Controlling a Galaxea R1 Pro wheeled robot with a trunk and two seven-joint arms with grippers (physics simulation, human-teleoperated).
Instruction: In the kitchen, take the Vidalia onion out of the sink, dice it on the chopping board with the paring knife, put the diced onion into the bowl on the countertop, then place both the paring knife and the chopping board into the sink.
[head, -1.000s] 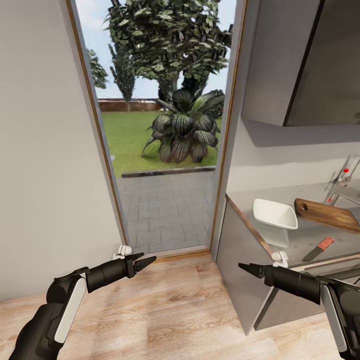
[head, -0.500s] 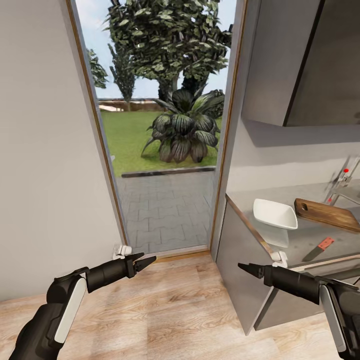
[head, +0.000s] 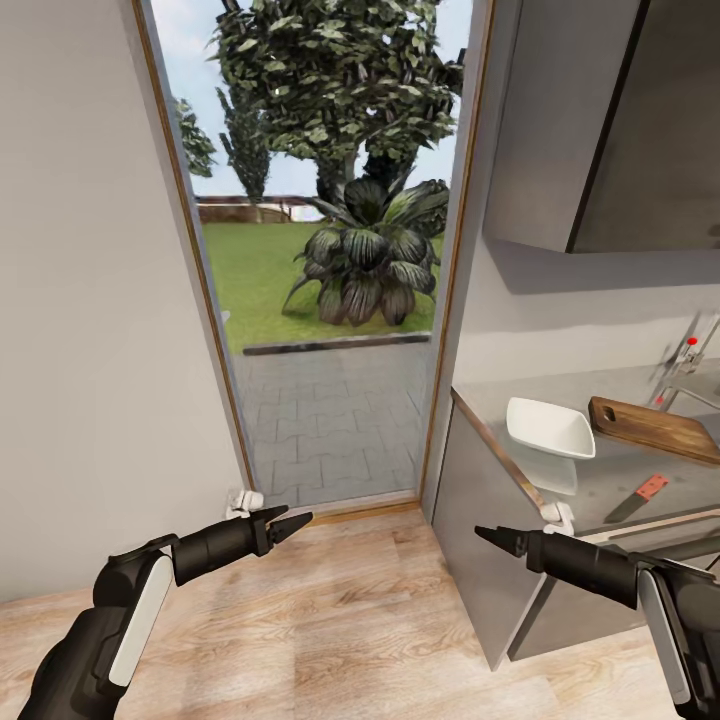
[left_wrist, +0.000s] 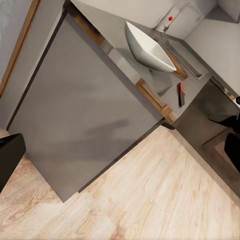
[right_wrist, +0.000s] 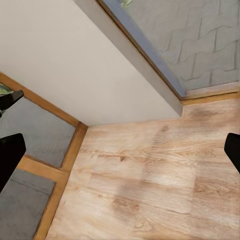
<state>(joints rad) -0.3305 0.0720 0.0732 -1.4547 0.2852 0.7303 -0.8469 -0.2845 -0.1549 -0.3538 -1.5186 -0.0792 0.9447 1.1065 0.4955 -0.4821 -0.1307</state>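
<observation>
1. Almost nothing had moved since the earlier frames: only the right arm's black gripper (head: 490, 535) had crept very slightly leftward, while the view and the things on the bench stayed put.
2. That right gripper hung over the pale wooden plank floor (head: 360, 610), near the grey cabinet's end panel (head: 480, 520); its tips read as a narrow point in the head view, though the right wrist view showed dark fingers at opposite edges, so I could not tell its opening.
3. At the left, the other black gripper (head: 296, 522) hovered over the floor just before the open doorway (head: 330, 300), its fingers slightly parted and holding nothing.
4. On the long grey brushed-metal bench (head: 600, 480) at the right, the shallow glossy white squarish bowl (head: 549, 428) sat nearest the bench's left end.
5. Right of the bowl, and farther back, lay the brown rectangular wooden chopping board (head: 655, 427).
6. Nearer than the board lay the slim paring knife with its red-orange handle and dark blade (head: 637, 499), apart from both.
7. Beyond the board, at the far right edge, the curved chrome faucet with a small red knob (head: 692, 352) marked the sink.
8. Outside the doorway stood a broad-leaved dark green plant (head: 370, 260) on grass beyond grey paving.
</observation>
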